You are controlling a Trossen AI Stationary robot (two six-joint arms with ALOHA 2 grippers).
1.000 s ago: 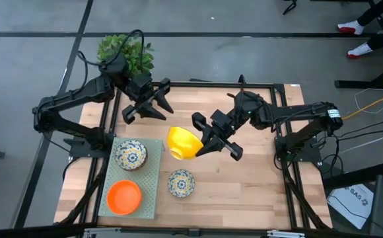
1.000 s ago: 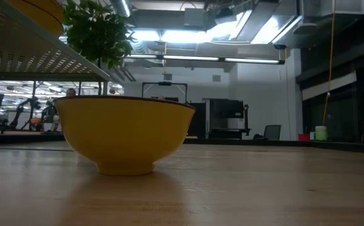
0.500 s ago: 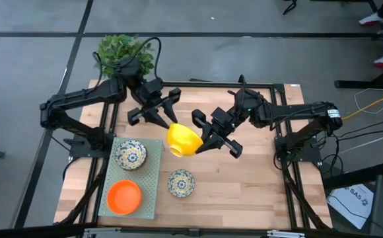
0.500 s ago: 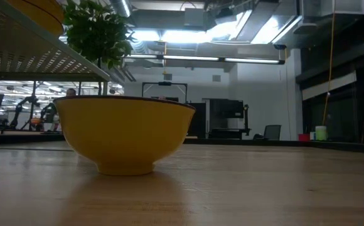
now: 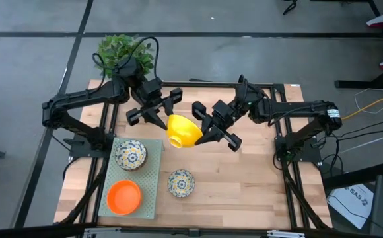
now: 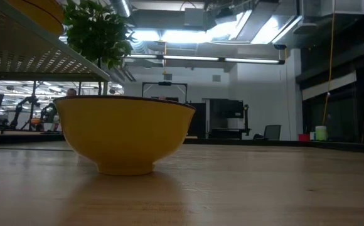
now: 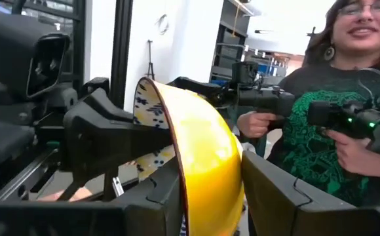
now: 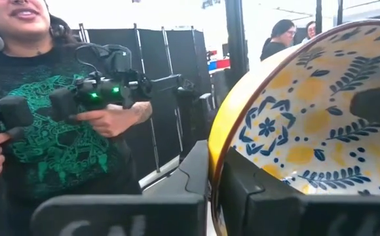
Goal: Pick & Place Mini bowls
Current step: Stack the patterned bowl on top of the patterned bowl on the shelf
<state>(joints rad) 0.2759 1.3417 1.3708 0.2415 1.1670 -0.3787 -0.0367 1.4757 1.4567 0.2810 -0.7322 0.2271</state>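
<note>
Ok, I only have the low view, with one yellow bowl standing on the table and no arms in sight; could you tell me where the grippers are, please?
Observer: Both meet over the table's far half. The right gripper is shut on the rim of a tilted bowl.
Operator: Thank you, and what is the left one doing?
Observer: The left gripper is open, with its fingers on either side of that same bowl.
Operator: Is that bowl a plain one?
Observer: No. The right wrist view shows it is yellow outside with a blue-and-yellow floral pattern inside.
</note>
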